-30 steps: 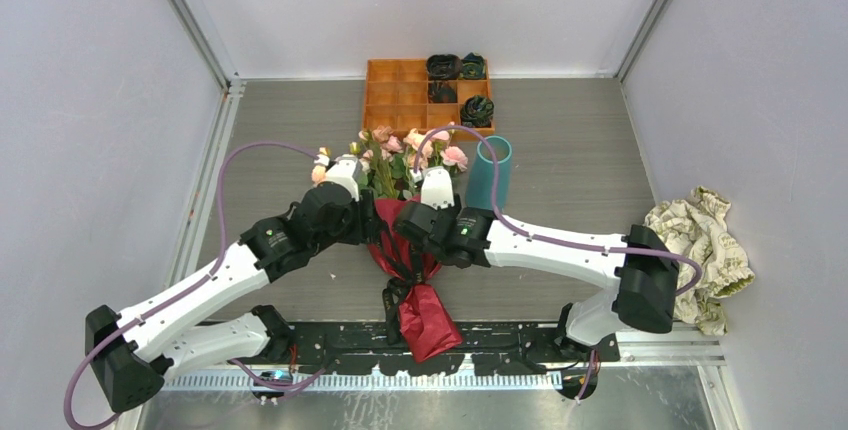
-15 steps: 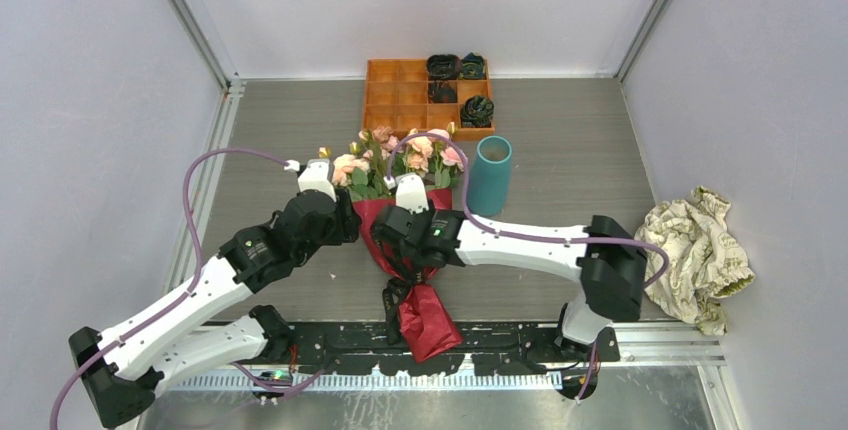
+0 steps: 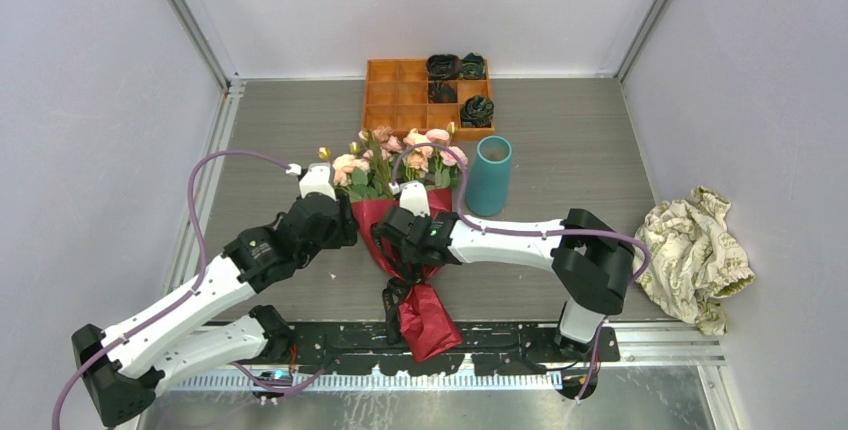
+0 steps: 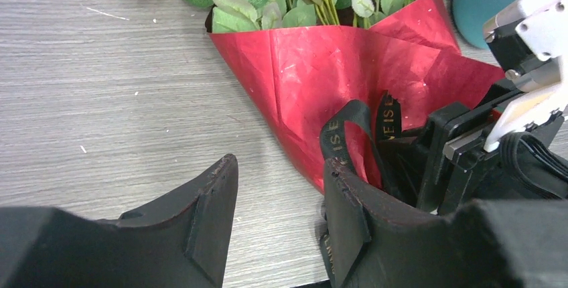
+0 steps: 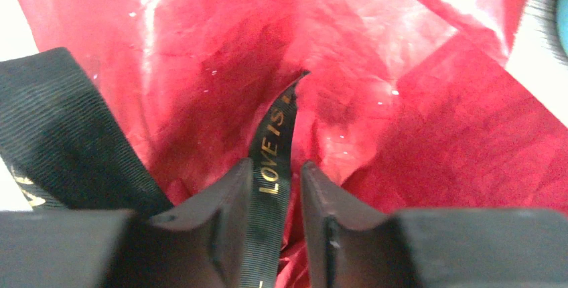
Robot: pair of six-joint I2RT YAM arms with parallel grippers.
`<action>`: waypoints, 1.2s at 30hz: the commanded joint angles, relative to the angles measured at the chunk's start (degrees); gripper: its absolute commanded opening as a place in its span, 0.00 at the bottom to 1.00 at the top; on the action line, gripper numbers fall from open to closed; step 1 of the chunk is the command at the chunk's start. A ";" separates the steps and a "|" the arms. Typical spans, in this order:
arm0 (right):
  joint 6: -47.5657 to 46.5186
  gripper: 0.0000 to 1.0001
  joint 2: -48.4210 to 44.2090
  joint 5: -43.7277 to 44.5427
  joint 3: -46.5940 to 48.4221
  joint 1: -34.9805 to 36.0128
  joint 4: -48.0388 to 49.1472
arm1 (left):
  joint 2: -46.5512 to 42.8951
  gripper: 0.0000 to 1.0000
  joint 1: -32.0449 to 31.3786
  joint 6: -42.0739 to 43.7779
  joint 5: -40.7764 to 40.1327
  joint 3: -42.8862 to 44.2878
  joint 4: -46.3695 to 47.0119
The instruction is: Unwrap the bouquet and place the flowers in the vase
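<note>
The bouquet (image 3: 405,200) lies in the middle of the table, with its flowers (image 3: 400,155) pointing away and its dark red paper (image 4: 321,67) fanned out. A black ribbon (image 5: 271,161) with gold letters ties the wrap. My right gripper (image 5: 276,181) is down on the wrap. Its jaws are narrow around a ribbon tail, with a slit still showing on one side. My left gripper (image 4: 278,194) stands open over bare table at the wrap's left edge, its right finger beside a ribbon loop (image 4: 338,134). The teal vase (image 3: 488,175) stands upright just right of the flowers.
An orange compartment tray (image 3: 395,100) with dark bundles (image 3: 445,65) in it sits at the back. A crumpled cream cloth (image 3: 695,255) lies at the right wall. The paper's twisted tail (image 3: 425,320) reaches the near edge between the arm bases.
The right arm has come down onto the wrap. The right jaws have narrowed around the ribbon tail. The left jaws are as wide as before.
</note>
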 commanded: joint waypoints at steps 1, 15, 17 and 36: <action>0.29 0.28 0.49 -2.49 -0.44 0.11 5.20 | 0.75 0.51 -0.21 -0.26 -1.28 -1.42 2.90; -1.71 0.01 -12.87 5.68 4.44 0.20 -5.95 | 5.45 0.51 -0.14 1.80 -1.45 -0.65 7.27; -2.63 0.01 -16.19 7.28 6.25 0.17 -7.91 | 7.43 0.51 -0.13 2.71 -1.17 0.32 8.51; -14.48 0.01 -27.23 17.59 26.43 0.22 -15.86 | 31.36 0.50 -0.13 4.27 5.42 3.20 23.67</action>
